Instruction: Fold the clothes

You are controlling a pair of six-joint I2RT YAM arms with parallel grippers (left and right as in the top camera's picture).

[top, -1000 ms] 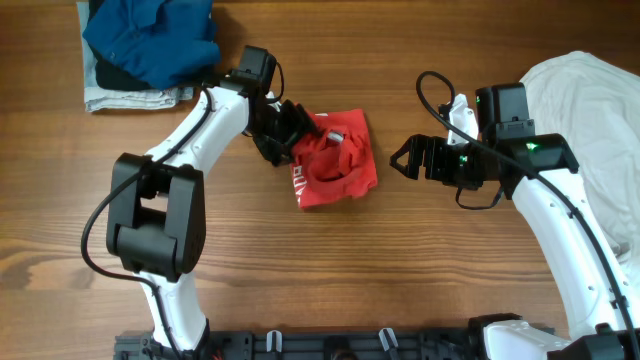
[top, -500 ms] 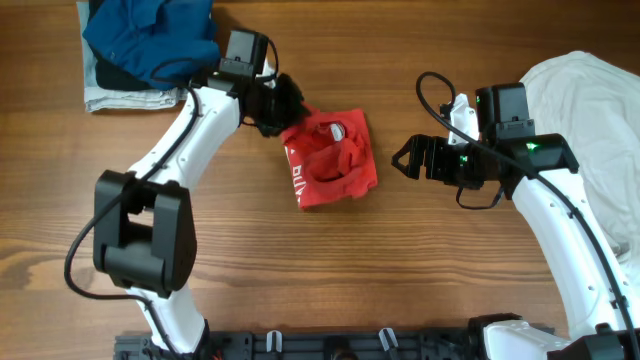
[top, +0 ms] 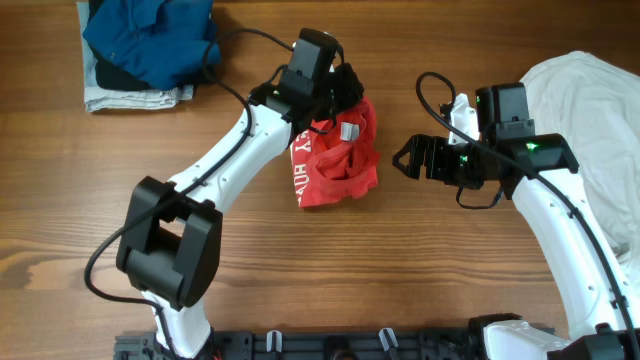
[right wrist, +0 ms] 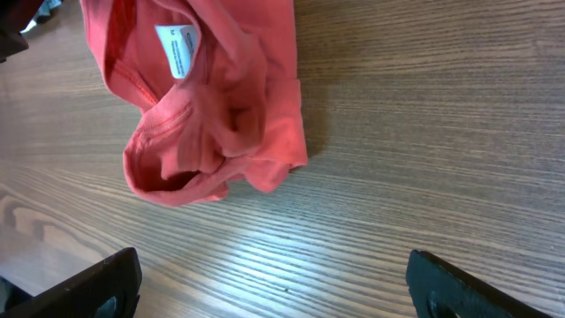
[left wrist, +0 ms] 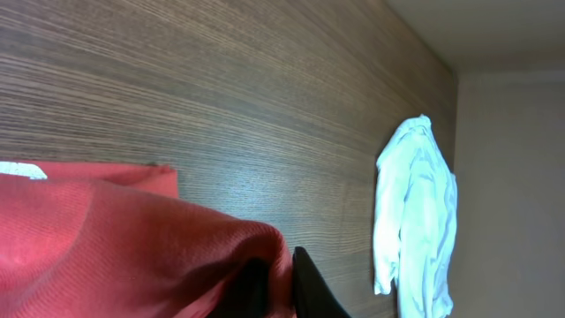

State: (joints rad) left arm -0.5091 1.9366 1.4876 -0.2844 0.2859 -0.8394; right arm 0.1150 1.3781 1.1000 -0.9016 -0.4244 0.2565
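Note:
The red T-shirt [top: 337, 160] lies crumpled at the middle of the table, its white lettering along the left edge and its neck label facing up. My left gripper [top: 345, 92] is shut on the shirt's upper edge; in the left wrist view red cloth [left wrist: 106, 238] bunches between the dark fingers [left wrist: 311, 284]. My right gripper [top: 405, 160] hovers just right of the shirt, open and holding nothing. In the right wrist view the T-shirt [right wrist: 212, 97] lies beyond the wide-apart fingertips [right wrist: 101, 283]. A white shirt [top: 590, 110] is spread at the table's right side, under the right arm.
A blue garment [top: 150, 40] is heaped on folded grey cloth [top: 130, 97] at the back left corner. The white shirt [left wrist: 415, 212] lies near the table's far edge in the left wrist view.
My left gripper closed on the red T-shirt's upper left edge and swung right with it, dragging that edge across the top. The right arm has not moved.

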